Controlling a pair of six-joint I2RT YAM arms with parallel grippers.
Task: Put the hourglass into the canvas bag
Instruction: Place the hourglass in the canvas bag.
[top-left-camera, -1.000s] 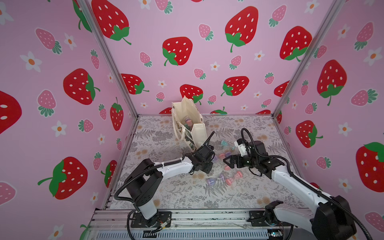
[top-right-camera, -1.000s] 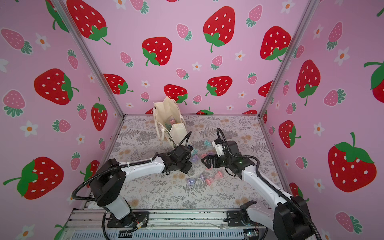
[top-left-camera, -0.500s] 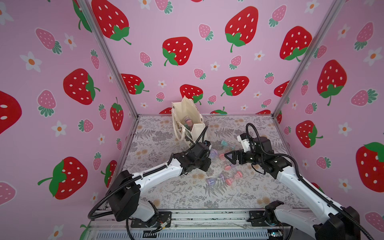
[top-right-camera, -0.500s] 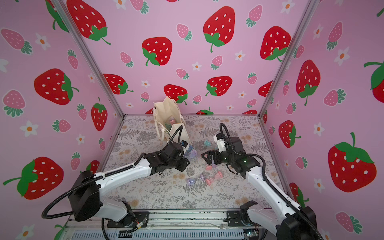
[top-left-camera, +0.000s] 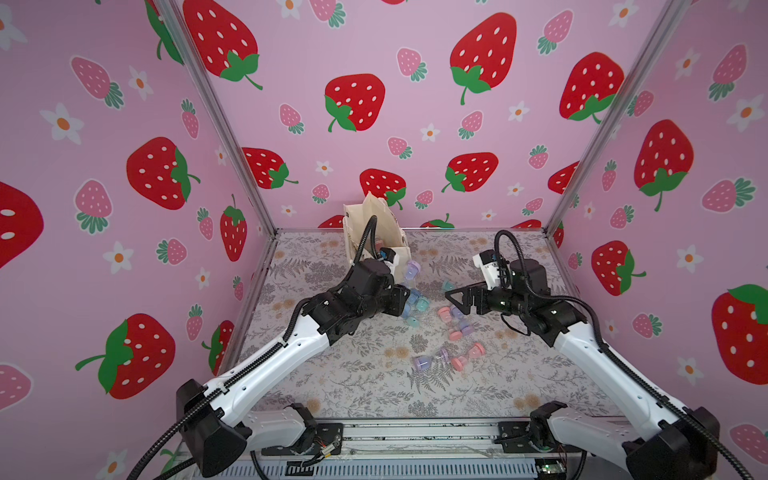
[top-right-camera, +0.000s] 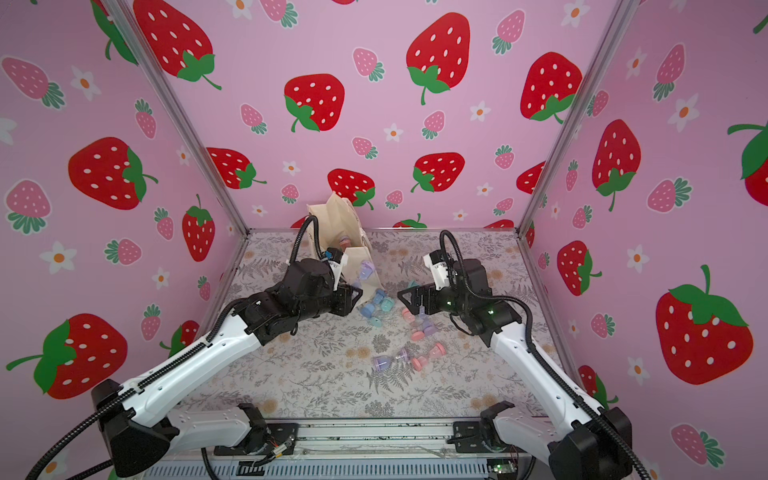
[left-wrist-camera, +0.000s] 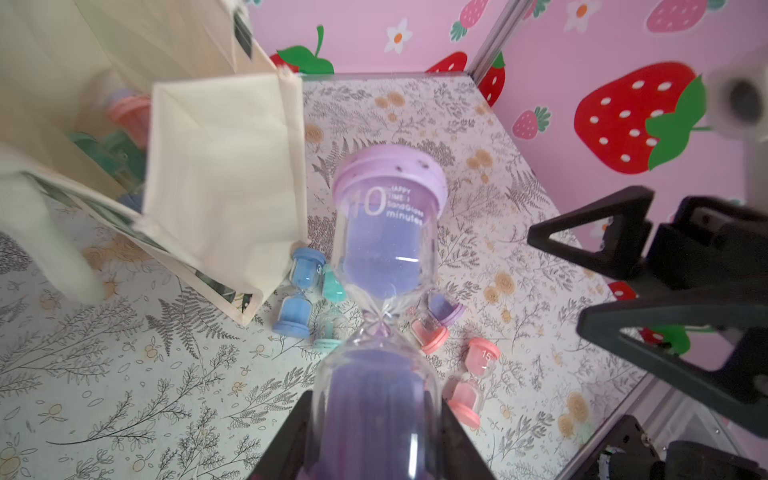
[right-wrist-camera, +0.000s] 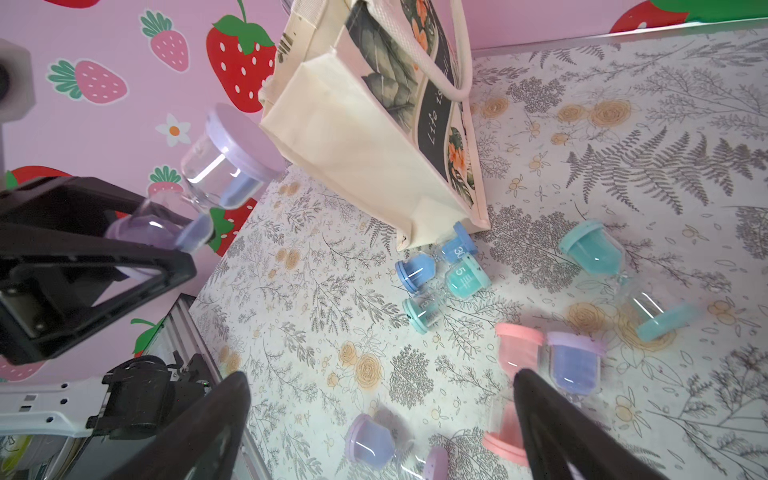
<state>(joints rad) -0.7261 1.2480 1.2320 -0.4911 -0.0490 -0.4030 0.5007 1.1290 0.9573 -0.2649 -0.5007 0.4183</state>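
A purple hourglass (left-wrist-camera: 384, 249) marked 10 minutes hangs above the table, its lower bulb clamped in my left gripper (left-wrist-camera: 376, 440). In both top views it (top-left-camera: 411, 270) (top-right-camera: 365, 270) sits just right of the canvas bag, beyond the left gripper (top-left-camera: 401, 297) (top-right-camera: 353, 296). The cream canvas bag (top-left-camera: 365, 220) (top-right-camera: 336, 220) (left-wrist-camera: 220, 166) (right-wrist-camera: 353, 137) stands at the back with its mouth open; pink and green hourglasses show inside. My right gripper (top-left-camera: 451, 297) (top-right-camera: 405, 297) (right-wrist-camera: 382, 415) is open and holds nothing, above the loose hourglasses. The right wrist view also shows the held hourglass (right-wrist-camera: 224, 166).
Several loose hourglasses lie mid-table: blue (top-left-camera: 411, 301) and teal (top-left-camera: 422, 305) ones by the bag's corner, pink (top-left-camera: 444, 313) and purple (top-left-camera: 465, 328) ones under the right gripper, and a purple (top-left-camera: 422, 363) and pink (top-left-camera: 467, 357) pair nearer the front. Pink walls close in three sides.
The left arm has raised the purple hourglass off the table, up beside the bag. The right gripper has lifted slightly and stays open.
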